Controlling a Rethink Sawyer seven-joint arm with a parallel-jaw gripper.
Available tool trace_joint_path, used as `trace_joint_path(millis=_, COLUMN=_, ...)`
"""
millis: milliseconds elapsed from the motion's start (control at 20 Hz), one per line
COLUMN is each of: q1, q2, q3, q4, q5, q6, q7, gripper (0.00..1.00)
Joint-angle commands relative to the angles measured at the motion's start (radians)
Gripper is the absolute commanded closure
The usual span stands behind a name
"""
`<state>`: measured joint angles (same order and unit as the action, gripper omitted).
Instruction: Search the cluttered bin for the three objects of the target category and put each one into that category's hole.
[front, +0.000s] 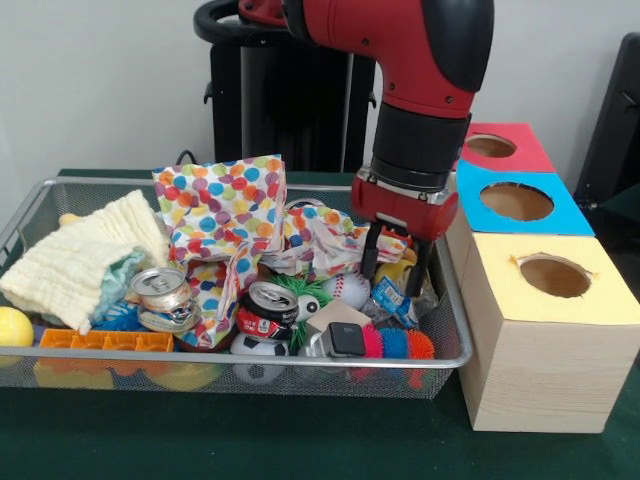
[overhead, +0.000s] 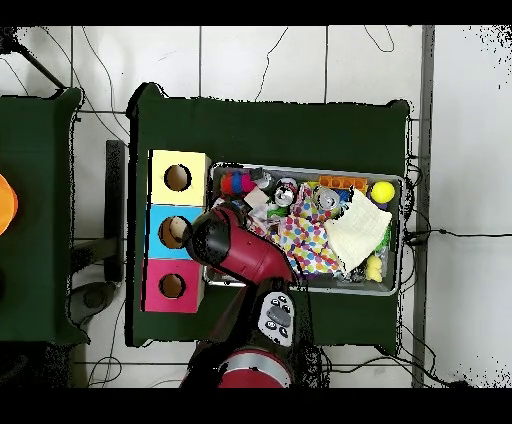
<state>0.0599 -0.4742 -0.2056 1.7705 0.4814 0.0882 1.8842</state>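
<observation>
Cans (front: 268, 308) beside dotted paper (front: 225, 215)

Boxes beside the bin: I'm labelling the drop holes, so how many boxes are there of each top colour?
Yellow-topped box: 1
Blue-topped box: 1
Red-topped box: 1
Total: 3, each with one round hole on top.
</observation>
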Motion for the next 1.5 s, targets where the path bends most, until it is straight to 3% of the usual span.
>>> trace_joint_path(millis=50, q1=0.006, q2=0.023, q3=0.069, q4=0.075, q5=0.004, q6=0.028, q7=0.207, gripper=0.00)
trace_joint_path(millis=900, q1=-0.030, q2=0.075, q3=0.096, q4=0.039, q5=-0.018, q6=-0.028, q7=0.182, gripper=0.00)
trace_joint_path(millis=1500, q1=-0.041, q2=0.103, q3=0.121, q4=0.048, q5=-0.030, q6=-0.007, q7=0.164, gripper=0.00)
